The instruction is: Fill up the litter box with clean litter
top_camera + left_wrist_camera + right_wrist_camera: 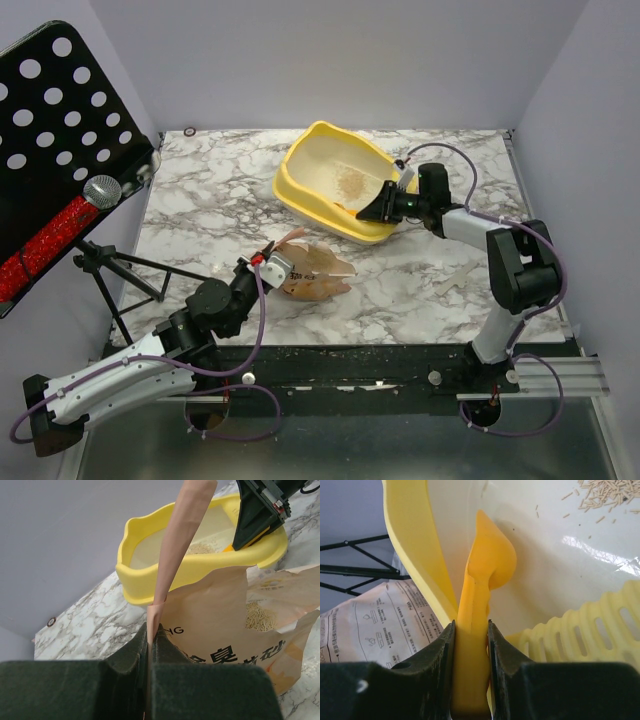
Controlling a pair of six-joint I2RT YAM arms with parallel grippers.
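The pale-yellow litter box (300,170) (150,575) stands at the back middle of the marble table, its rim (407,545) close to the right wrist camera. A small patch of clean litter (350,181) (202,547) (607,492) lies on its floor. My right gripper (385,208) (471,625) is shut on the yellow-orange scoop's handle (480,580) at the box's near right rim, and the scoop head (585,630) is inside the box. My left gripper (270,265) (151,630) is pinched shut on the upper edge of the tan paper bag (315,272) (225,625). More granules (260,615) show in the bag's mouth.
A black perforated music stand (60,110) and a microphone (100,190) lean over the table's left edge, with tripod legs (120,270) (350,570) below. A small ring (190,131) lies at the back left. White walls close in the table on three sides.
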